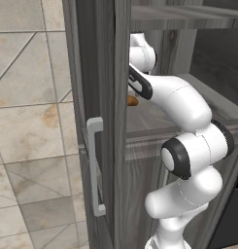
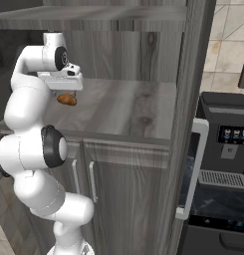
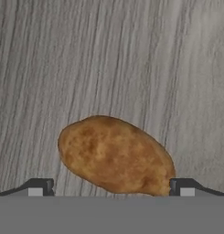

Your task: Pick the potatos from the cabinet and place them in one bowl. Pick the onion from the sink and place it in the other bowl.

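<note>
A white robot arm reaches into the open dark grey wood-grain cabinet [image 2: 143, 107], its hand hanging directly above an orange-brown potato [image 3: 115, 155] that lies on the cabinet's inner shelf [image 2: 128, 107]. Seen from the right, the potato [image 2: 67, 100] sits left of centre, about midway back on that shelf, just below the hand. From the left, a sliver of it [image 1: 132, 100] peeks out past the cabinet's door edge, beside the pale bar handle [image 1: 95, 165]. The claw [image 3: 111, 187] is spread wide, one fingertip either side of the potato and holding nothing; whether a fingertip touches the skin I cannot tell.

The step in hand appears to be picking the first potato. The next move likely calls for lowering slightly, closing the fingers across the potato's narrower width, then lifting it clear of the shelf without knocking the cabinet frame.
</note>
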{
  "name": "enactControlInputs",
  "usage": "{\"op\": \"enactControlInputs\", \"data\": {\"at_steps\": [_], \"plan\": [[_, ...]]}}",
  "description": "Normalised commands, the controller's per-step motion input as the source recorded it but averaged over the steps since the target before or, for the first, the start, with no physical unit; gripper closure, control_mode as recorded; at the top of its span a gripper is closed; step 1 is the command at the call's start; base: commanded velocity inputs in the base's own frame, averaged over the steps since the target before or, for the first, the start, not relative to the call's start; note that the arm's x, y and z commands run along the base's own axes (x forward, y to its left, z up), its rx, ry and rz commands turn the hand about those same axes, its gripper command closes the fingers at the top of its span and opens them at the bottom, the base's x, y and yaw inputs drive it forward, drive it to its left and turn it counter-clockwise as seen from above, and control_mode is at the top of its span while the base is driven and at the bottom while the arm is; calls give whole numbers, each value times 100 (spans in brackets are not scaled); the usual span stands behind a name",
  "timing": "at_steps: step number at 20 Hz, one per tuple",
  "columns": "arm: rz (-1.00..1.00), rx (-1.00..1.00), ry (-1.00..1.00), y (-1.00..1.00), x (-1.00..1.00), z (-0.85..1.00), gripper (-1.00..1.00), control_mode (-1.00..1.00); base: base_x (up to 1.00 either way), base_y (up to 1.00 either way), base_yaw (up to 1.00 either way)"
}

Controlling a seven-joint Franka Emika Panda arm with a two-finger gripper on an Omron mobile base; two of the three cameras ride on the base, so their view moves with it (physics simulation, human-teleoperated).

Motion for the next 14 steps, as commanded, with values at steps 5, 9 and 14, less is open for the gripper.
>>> {"op": "enactControlInputs", "data": {"at_steps": [5, 9, 14], "plan": [[23, 0, 0, 0, 7, 0, -100, -100, 0, 0, 0], [22, 0, 0, 0, 2, -5, -100, -100, 0, 0, 0], [18, 0, 0, -1, 0, -5, -100, -100, 0, 0, 0]]}}
